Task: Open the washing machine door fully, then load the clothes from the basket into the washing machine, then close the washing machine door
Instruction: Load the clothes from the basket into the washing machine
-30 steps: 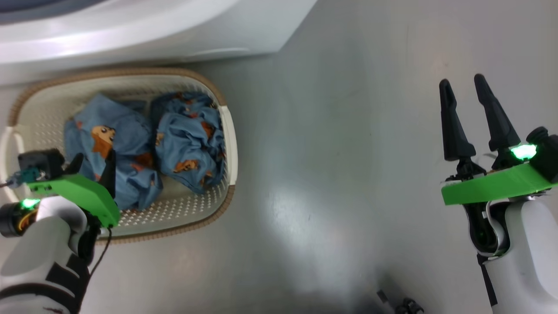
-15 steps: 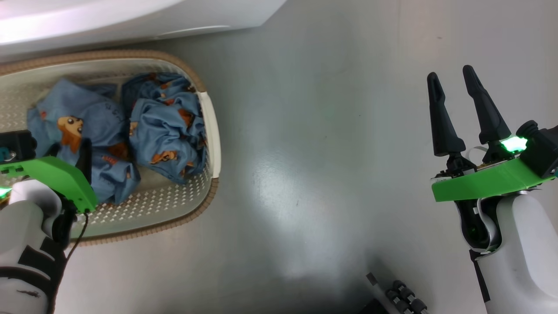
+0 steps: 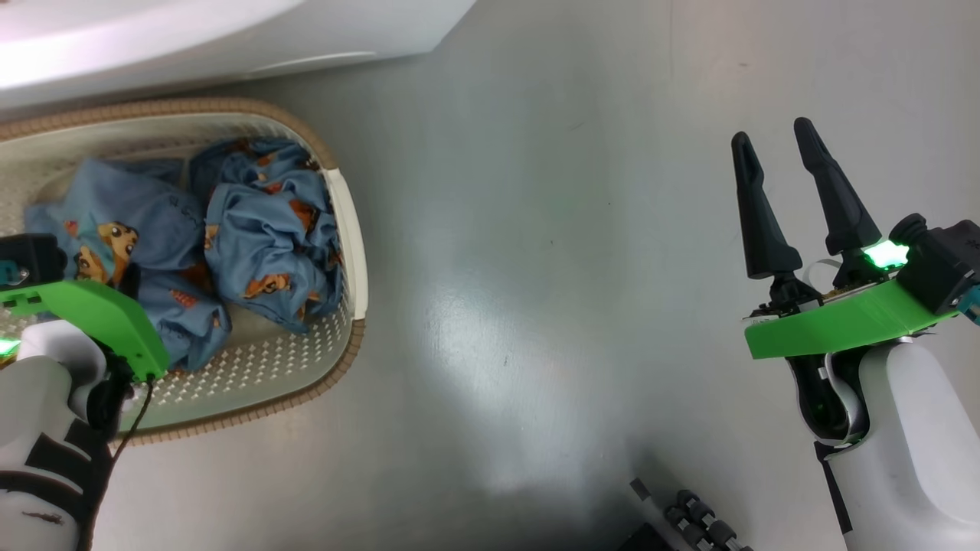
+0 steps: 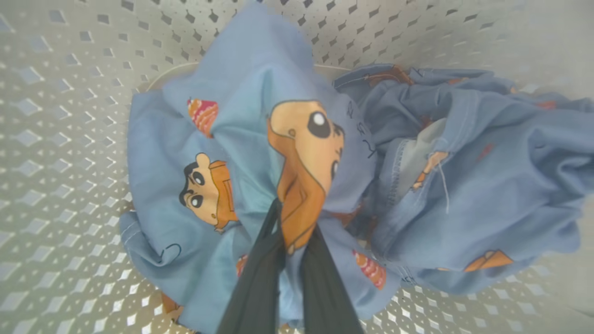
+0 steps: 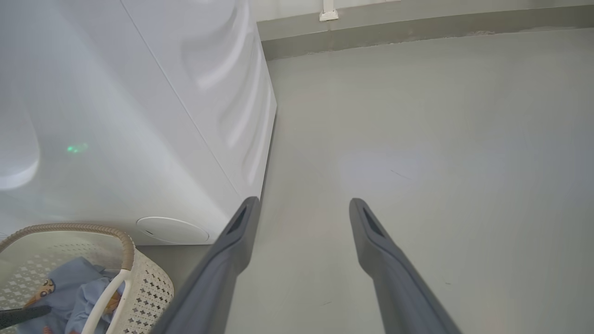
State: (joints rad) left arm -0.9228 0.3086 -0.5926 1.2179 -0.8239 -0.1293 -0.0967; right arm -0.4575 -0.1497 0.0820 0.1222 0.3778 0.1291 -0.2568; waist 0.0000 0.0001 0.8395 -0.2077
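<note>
1. Grey, glossy floor (image 3: 536, 268) carries the basket (image 3: 358, 252), which stands just in front of the white washing machine (image 3: 191, 38). The basket's brown braided rim runs close along the machine's foot.
2. Inside the basket lie the clothes (image 3: 260, 229): two crumpled bundles of light blue cloth printed with orange-brown cartoon figures. They lie side by side and touch, and the cream perforated bottom shows bare around them.
3. My left gripper (image 4: 293, 221) reaches down into the basket. Its two dark fingers are drawn almost together and pinch a fold of the bundle on my left. In the left wrist view, that fold bears a large orange-brown figure and is gathered up between the fingertips.
4. In the head view the green mount (image 3: 99, 314) on that wrist hides most of those fingers. It hangs over the near left part of the basket.
5. My right gripper (image 3: 772, 134) is well apart from the basket, on my right, over the floor. Its fingers are spread wide and point up the head view, with bare floor showing between them.
6. The right wrist view shows the machine's white panel with a round cap (image 5: 171, 228) set low on it. The basket's corner and its white handle (image 5: 104, 301) sit at the lower left.
7. Beyond the machine the floor runs on to a grey skirting (image 5: 417, 28) at the wall.
</note>
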